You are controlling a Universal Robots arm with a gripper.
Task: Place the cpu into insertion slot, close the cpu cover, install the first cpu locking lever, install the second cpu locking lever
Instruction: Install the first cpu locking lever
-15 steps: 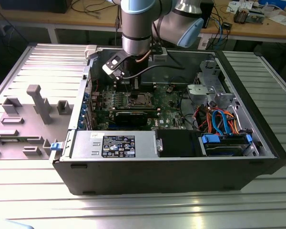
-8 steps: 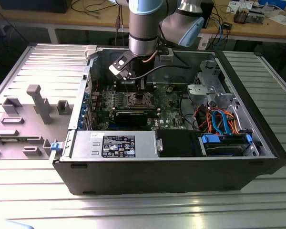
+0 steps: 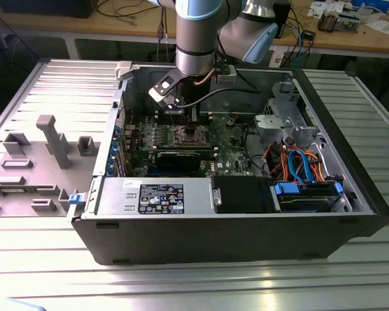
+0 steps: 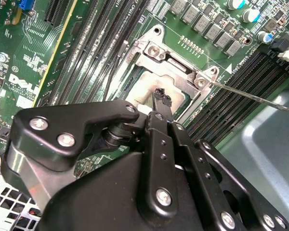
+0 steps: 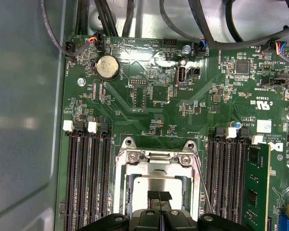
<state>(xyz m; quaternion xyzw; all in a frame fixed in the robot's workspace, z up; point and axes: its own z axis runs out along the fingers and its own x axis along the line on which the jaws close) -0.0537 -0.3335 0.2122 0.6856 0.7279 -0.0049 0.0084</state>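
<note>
The insertion slot [image 3: 192, 135] sits mid-board inside the open computer case. In both wrist views the cpu's silver-grey top [image 5: 143, 185] [image 4: 145, 83] shows through the window of the cpu cover [image 5: 156, 166] [image 4: 179, 66], which lies down over it. A thin locking lever [image 4: 254, 98] sticks out sideways from the socket, unlatched, and it also runs beside the cover as lever [image 5: 203, 188]. A second thin lever [image 4: 111, 73] stands along the other side. My gripper [image 5: 159, 196] [image 4: 162, 97] [image 3: 193, 116] hangs just above the cpu, its fingertips pressed together with nothing between them.
Black memory slots [image 5: 89, 173] flank the socket, with one green memory module [image 5: 256, 187]. A coin battery [image 5: 108, 67] and cables [image 5: 106, 14] lie beyond. The graphics card [image 3: 181, 158], power supply [image 3: 155, 197], drive bay [image 3: 308, 194] and case walls [image 3: 337, 129] hem the board in.
</note>
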